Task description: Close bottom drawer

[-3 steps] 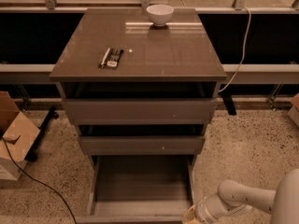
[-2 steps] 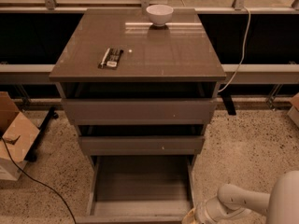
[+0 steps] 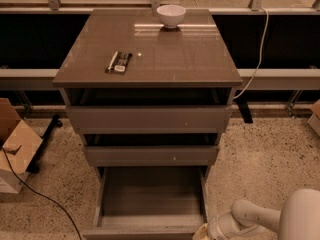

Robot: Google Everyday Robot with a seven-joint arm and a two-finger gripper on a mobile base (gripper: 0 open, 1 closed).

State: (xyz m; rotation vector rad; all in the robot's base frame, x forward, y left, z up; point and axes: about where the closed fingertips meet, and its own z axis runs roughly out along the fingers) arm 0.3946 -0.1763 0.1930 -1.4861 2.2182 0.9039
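Compared with a second ago, the gripper (image 3: pixel 204 232) is sitting slightly lower, nearer the bottom edge of the view, while the bottom drawer (image 3: pixel 150 199) is lying pulled out slightly less far than before. That drawer is showing at 6 o'clock in the view, its shallow grey tray exposed and its front running along the bottom edge. The gripper is hanging at the drawer's 4 o'clock, just beside the front right corner. Whether it is touching the drawer, I cannot tell, but it is pressed together. The pale arm (image 3: pixel 260 216) is reaching in from 5 o'clock.

Above the tray, the middle drawer (image 3: pixel 150 155) and top drawer (image 3: pixel 149 119) are both standing slightly ajar. On the cabinet top (image 3: pixel 190 59), a white bowl (image 3: pixel 170 15) is resting at 12 o'clock and a small dark remote-like object (image 3: pixel 118 62) at 9 o'clock. On the speckled floor, a cardboard box (image 3: pixel 15 144) is sitting at the cabinet's 9 o'clock.
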